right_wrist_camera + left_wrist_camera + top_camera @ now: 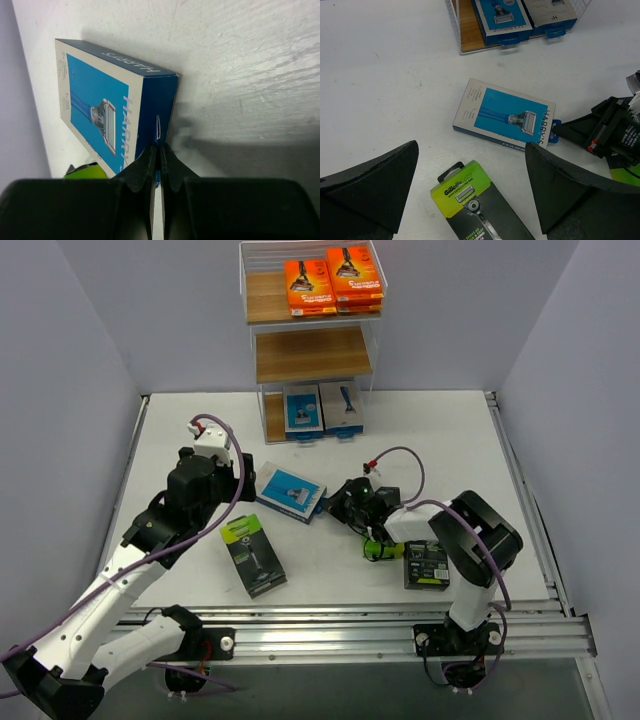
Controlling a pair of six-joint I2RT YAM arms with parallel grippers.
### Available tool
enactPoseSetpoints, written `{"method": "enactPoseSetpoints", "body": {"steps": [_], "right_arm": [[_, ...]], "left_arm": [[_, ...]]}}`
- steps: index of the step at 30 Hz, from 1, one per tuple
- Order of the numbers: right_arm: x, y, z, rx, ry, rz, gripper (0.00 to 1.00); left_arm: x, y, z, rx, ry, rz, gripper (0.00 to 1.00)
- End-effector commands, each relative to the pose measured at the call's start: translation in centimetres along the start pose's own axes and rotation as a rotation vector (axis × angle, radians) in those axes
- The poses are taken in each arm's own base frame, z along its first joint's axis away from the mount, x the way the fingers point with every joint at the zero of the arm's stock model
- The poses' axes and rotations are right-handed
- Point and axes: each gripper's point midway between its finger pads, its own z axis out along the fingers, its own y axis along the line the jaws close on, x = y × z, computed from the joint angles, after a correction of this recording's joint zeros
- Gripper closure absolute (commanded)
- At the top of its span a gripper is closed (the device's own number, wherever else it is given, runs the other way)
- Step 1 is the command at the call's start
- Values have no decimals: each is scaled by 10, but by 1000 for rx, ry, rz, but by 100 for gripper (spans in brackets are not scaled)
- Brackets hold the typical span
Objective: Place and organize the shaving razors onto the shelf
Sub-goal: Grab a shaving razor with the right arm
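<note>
A blue-and-white razor pack (290,491) lies on the table's middle, also in the left wrist view (505,117) and right wrist view (100,100). My right gripper (335,505) (160,147) is shut on that pack's blue hang tab at its right end. My left gripper (243,480) (471,147) is open and empty, hovering over a black pack with a lime-green top (253,555) (480,205). The shelf (310,350) stands at the back. Orange packs (333,285) lie on its top tier, and two blue-and-white packs (322,410) (501,17) on its bottom tier.
A second black-and-green pack (425,563) lies at the front right, partly under my right arm. The shelf's middle board (312,355) is bare. Grey walls close in the table on the left, right and back. A metal rail (350,625) runs along the near edge.
</note>
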Motion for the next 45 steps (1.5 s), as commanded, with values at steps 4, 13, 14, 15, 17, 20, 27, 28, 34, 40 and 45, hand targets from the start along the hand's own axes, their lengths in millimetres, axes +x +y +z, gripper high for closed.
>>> {"method": "enactPoseSetpoints", "body": {"steps": [4, 13, 14, 15, 17, 20, 27, 28, 34, 40, 45], "right_arm": [[-37, 4, -24, 22, -87, -126, 100], [-64, 42, -54, -68, -10, -229, 100], [-68, 50, -59, -73, -12, -252, 100], [-73, 56, -64, -72, -14, -298, 100], [-86, 83, -78, -84, -9, -345, 100], [-100, 110, -96, -94, -4, -387, 100], [-90, 136, -113, -139, 119, -458, 100], [-87, 129, -114, -107, 147, -472, 100], [-89, 121, -129, -38, 192, -557, 100], [-88, 101, -136, 66, 228, -592, 100], [-88, 102, -140, 86, 242, -630, 100]], "left_arm": [[-9, -1, -1, 0, -41, -5, 4], [1, -2, 10, -20, -2, 18, 4], [3, -1, 12, -25, 7, 22, 4], [2, -2, 13, -27, 7, 22, 4], [4, -1, 14, -33, 14, 26, 4], [3, 1, 14, -40, 10, 28, 4], [-1, 6, 9, -61, -9, 31, 4], [-2, 7, 9, -64, -11, 31, 4], [-5, 9, 6, -67, -23, 31, 4], [-7, 9, 3, -66, -30, 28, 4], [-8, 7, 2, -50, -32, 26, 4]]}}
